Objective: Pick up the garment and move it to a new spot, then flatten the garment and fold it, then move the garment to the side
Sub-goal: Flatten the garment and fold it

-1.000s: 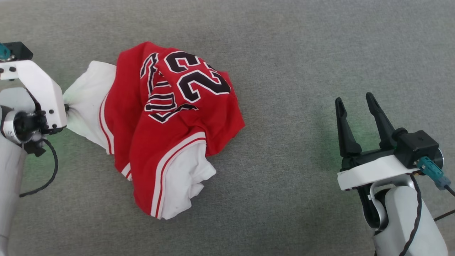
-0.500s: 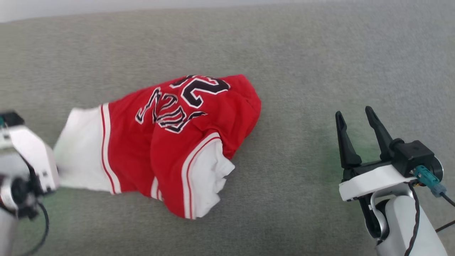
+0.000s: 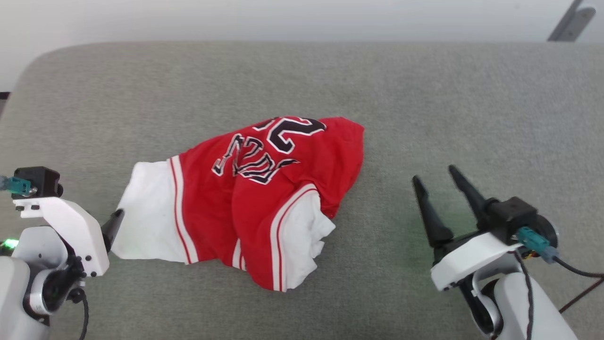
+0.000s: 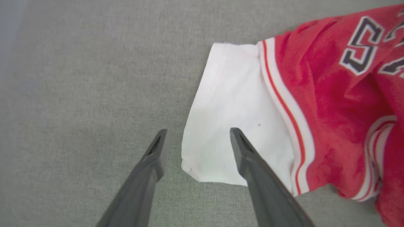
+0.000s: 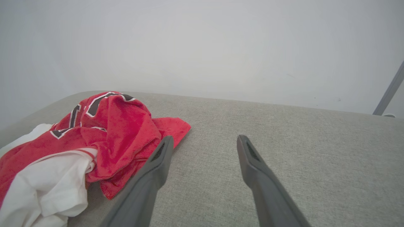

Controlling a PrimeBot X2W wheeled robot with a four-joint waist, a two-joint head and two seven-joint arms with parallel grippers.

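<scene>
The crumpled shirt (image 3: 264, 189) lies mid-bench (image 3: 424, 94); the left pincer (image 4: 198, 132), released, hovers at its 8 o'clock by the white sleeve (image 4: 227, 104); the right pincer (image 3: 434, 174), released and empty, at 3 o'clock

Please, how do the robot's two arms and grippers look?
Both arms are rounded and pale grey-white. The left gripper and the right gripper each have two long, dark, tapering jaws on a white bracket. At each wrist sits a black block with a teal connector, and black cables run from it.
</scene>
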